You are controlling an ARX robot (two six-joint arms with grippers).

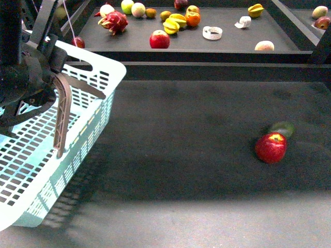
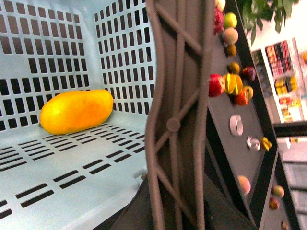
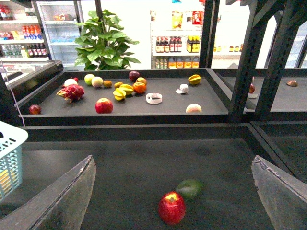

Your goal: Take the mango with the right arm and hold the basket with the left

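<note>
The turquoise basket (image 1: 46,170) is tilted up at the left of the front view. My left gripper (image 1: 31,82) is shut on its grey-brown handle (image 1: 62,119). In the left wrist view the handle (image 2: 175,124) runs up through the jaws. The yellow mango (image 2: 76,111) lies on the floor of the basket (image 2: 57,48), against the slotted wall. My right gripper (image 3: 172,160) is open and empty, with fingers (image 3: 72,196) wide apart above the dark table. It does not show in the front view. A corner of the basket (image 3: 9,158) shows in the right wrist view.
A red apple (image 1: 271,147) and a small dark green fruit (image 1: 283,128) lie together on the table's right; both also show in the right wrist view, the apple (image 3: 171,207) and the green fruit (image 3: 189,188). A raised back tray (image 1: 232,44) holds several fruits and a tape roll (image 1: 212,33).
</note>
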